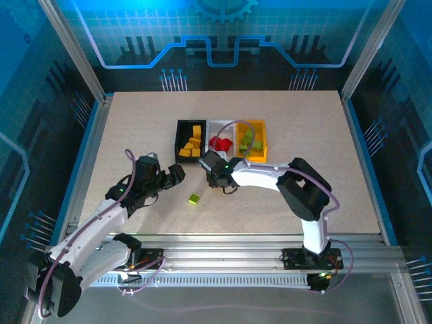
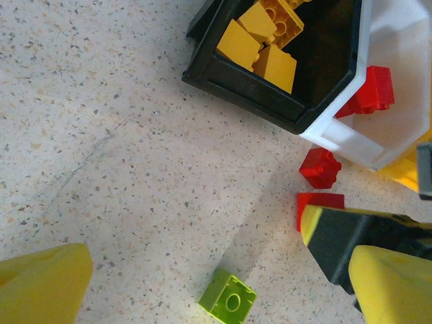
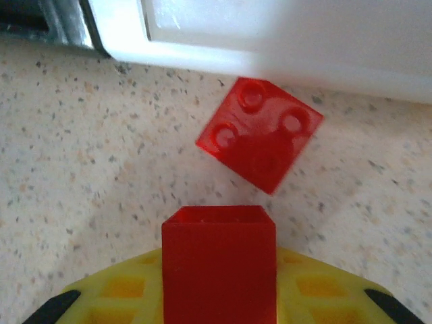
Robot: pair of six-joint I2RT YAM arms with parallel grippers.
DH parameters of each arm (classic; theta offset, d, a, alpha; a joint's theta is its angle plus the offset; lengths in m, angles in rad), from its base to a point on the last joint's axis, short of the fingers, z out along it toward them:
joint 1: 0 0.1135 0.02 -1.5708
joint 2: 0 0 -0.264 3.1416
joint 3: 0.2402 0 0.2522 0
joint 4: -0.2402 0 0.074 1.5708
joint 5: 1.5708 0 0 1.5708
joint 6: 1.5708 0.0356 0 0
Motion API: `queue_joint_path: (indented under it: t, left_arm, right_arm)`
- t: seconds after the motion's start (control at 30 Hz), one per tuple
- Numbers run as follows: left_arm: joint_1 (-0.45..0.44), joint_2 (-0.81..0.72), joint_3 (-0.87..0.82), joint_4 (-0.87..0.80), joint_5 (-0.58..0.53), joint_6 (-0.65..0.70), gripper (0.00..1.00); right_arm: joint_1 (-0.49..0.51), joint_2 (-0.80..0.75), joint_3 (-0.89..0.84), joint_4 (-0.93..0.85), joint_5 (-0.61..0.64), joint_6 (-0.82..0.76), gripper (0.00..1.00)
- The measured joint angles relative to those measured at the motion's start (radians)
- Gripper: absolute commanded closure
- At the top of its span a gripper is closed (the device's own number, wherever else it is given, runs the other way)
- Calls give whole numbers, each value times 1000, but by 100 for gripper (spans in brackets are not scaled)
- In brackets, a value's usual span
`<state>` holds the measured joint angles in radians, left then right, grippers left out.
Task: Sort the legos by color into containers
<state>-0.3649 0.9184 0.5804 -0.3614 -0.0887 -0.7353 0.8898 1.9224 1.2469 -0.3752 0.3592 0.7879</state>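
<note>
Firmly, the right gripper (image 1: 213, 165) clamps a red brick (image 3: 218, 260) (left gripper (image 1: 174, 177) gapes apart).

The top camera sits high behind the arm bases (image 1: 310, 258) and looks forward and down over the whole table (image 1: 135, 135). The left wrist camera hangs near the table, looking down and ahead at the corners of the black bin (image 2: 250, 94) and white bin (image 2: 337, 131). It shares the lime brick (image 2: 228, 298) with the top view. The right wrist camera is very close and low, facing the white bin's wall, and shares the loose red brick (image 3: 260, 131) with the left wrist view.
</note>
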Motion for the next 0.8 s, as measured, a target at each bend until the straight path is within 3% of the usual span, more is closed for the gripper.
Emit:
queue_joint_path:
  t: [0.17, 0.33, 0.57, 0.8]
  left_arm:
    - [0, 0, 0, 0, 7, 0, 1]
    - [0, 4, 0, 0, 24, 0, 1]
    - [-1, 6, 0, -4, 46, 0, 1]
    - [-7, 10, 0, -23, 77, 0, 1]
  right_arm:
    - [-2, -163, -38, 4, -4, -69, 72]
    - [-56, -201, 108, -16, -22, -152, 72]
    - [-190, 21, 396, -74, -38, -215, 71]
    - [-235, 224, 627, -199, -43, -246, 62]
